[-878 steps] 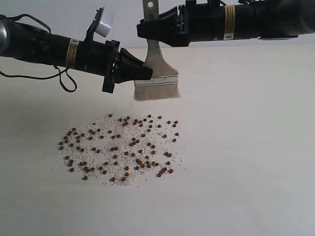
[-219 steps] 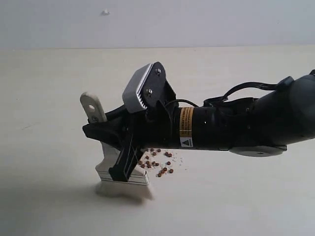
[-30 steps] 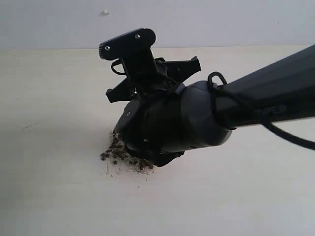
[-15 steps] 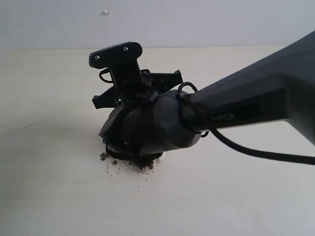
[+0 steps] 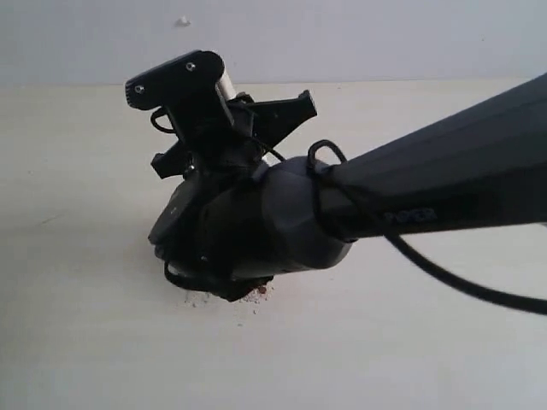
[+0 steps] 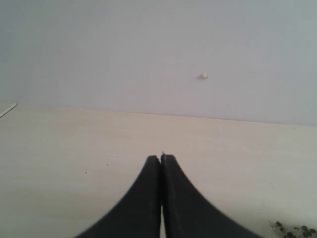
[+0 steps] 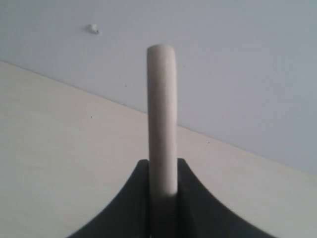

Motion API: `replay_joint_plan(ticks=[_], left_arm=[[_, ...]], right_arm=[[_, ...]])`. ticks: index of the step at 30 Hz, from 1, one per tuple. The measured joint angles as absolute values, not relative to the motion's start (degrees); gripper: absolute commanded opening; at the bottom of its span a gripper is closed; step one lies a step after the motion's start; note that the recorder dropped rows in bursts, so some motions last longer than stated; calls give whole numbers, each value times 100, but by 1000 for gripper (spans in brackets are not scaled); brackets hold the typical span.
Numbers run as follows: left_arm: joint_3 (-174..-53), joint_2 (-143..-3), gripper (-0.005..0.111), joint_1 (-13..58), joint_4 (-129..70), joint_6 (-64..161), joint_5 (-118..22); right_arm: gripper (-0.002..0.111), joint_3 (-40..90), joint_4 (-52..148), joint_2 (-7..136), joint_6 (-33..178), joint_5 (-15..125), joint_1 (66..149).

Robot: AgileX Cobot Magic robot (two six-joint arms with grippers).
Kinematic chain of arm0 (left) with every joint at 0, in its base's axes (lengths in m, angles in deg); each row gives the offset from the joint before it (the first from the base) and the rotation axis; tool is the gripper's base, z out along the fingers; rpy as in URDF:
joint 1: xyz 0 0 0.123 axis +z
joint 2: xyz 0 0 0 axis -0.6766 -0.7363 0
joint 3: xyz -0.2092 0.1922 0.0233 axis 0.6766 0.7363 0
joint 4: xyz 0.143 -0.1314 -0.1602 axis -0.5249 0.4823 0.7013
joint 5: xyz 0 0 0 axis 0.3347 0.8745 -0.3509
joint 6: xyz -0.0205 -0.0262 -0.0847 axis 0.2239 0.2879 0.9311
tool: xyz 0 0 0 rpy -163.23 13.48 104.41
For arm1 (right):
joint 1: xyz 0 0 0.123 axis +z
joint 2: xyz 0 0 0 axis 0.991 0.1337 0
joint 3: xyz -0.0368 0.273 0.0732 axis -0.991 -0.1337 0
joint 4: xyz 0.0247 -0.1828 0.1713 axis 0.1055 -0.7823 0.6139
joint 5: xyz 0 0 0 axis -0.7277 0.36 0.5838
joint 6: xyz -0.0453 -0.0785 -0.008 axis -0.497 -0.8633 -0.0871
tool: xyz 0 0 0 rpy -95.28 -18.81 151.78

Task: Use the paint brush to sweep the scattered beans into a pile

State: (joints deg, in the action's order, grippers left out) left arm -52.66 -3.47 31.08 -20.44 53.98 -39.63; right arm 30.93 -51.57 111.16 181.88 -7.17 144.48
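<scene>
Right arm [image 5: 427,179], jaws gripping, seems angled down; left jaws closed.

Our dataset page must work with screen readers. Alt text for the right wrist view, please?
The right gripper is shut on the pale handle of the paint brush, which sticks out between its black jaws. Behind: a cream table and a grey wall.

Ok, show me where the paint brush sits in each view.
Exterior: only a pale sliver of the paint brush handle, upper left of centre.
Left wrist: not in it.
Right wrist: handle edge-on, mid-picture, gripped by the right end effector.
Shared: the white wall speck.
</scene>
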Motion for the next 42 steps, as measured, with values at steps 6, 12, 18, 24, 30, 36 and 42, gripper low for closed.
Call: replay_joint_plan(ticks=[6,12,18,24,30,36,42], left_arm=[[-5266,-347,0,3108,-2044,5398,-3963],[-5266,-347,0,3108,-2044,5398,-3963],[-5266,-347,0,3108,-2044,5398,-3963],[-5266,-347,0,3108,-2044,5398,-3963],[-5266,-347,0,3108,-2044,5398,-3963],[-5266,-347,0,3108,-2044,5398,-3963],[-5266,-347,0,3108,-2044,5398,-3963]], right_arm=[[0,3374,-5146,10759,16624,1353,13880],[0,3955,-5116,10604,13998,4657,13277],[0,4322,-5114,10604,12474,7578,12691],[0,4358,-4319,10726,11242,10719,11966],[0,4358,-3784,11325,10303,12354,11473],[0,4371,-3356,12102,9457,12429,11240],[0,4879,-3134,12809,9436,12429,11218]])
